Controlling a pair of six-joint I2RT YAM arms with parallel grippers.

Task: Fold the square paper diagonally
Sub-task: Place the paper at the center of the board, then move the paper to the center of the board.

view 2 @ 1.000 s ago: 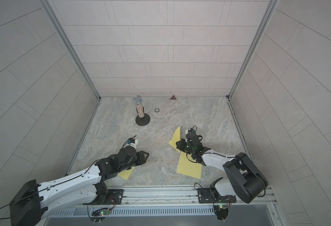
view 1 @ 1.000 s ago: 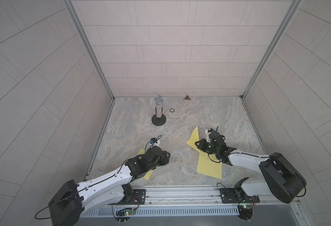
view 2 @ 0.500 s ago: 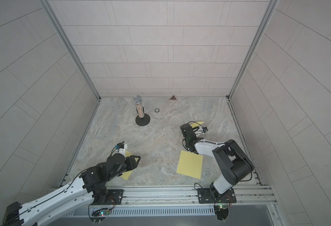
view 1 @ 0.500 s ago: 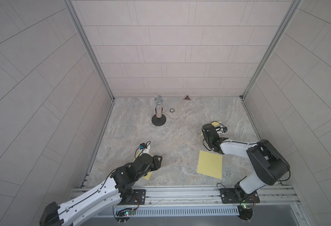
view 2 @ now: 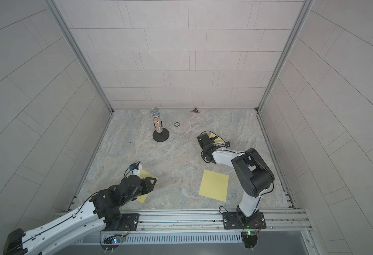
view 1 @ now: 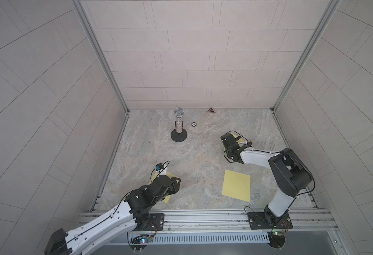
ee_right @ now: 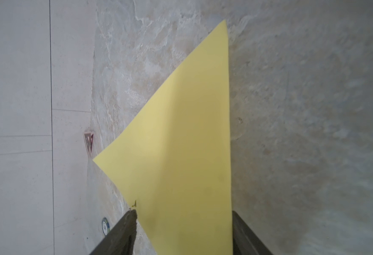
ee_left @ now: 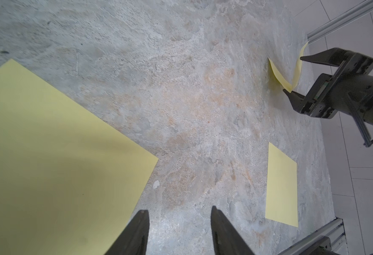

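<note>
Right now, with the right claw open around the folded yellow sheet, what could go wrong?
The folded yellow sheet sits between the spread fingers of the right claw, so pulling back could drag it. In the left wrist view its flaps stand apart, so the crease may spring open.

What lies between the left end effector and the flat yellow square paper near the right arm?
Only bare marble tabletop separates the left end effector from the flat yellow square paper; the left wrist view shows it.

The flat yellow paper looks matt and smooth — the tabletop mottled, stone-like — the front rail brushed metal.
</note>
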